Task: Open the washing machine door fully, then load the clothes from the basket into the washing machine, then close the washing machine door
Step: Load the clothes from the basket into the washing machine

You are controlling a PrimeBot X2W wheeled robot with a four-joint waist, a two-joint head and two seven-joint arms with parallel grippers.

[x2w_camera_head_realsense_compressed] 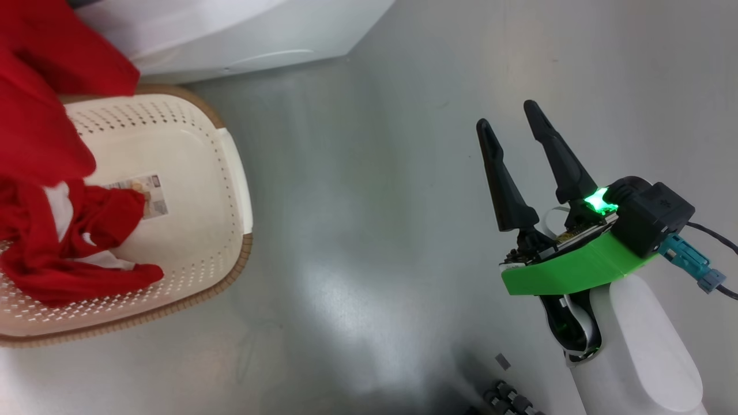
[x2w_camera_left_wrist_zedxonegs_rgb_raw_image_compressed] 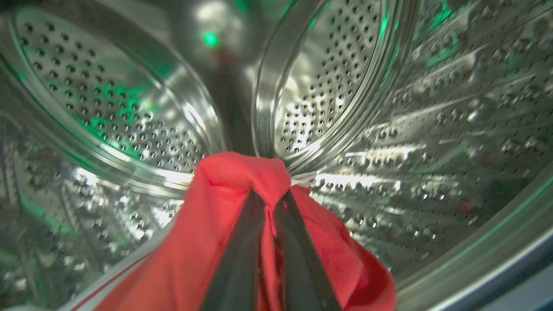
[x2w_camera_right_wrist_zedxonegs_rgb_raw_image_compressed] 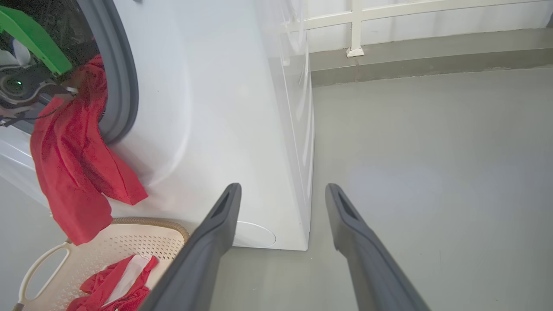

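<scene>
The left jaws pinch bright red cloth (x2w_camera_left_wrist_zedxonegs_rgb_raw_image_compressed: 207, 242) inside the shiny steel drum (x2w_camera_left_wrist_zedxonegs_rgb_raw_image_compressed: 129, 108). The right jaws are spread wide over the grey floor (x2w_camera_head_realsense_compressed: 375, 202).

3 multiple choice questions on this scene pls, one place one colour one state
1. Where is the left gripper? A) inside the drum B) at the ceiling C) on a shelf
2. What colour are the clothes? A) blue B) red C) green
3. How is the right gripper? A) open, empty B) shut on cloth C) shut, empty
Answers: 1 A, perforated steel surrounds it; 2 B, red in the basket too; 3 A, wide gap with nothing in it, above the floor.
</scene>
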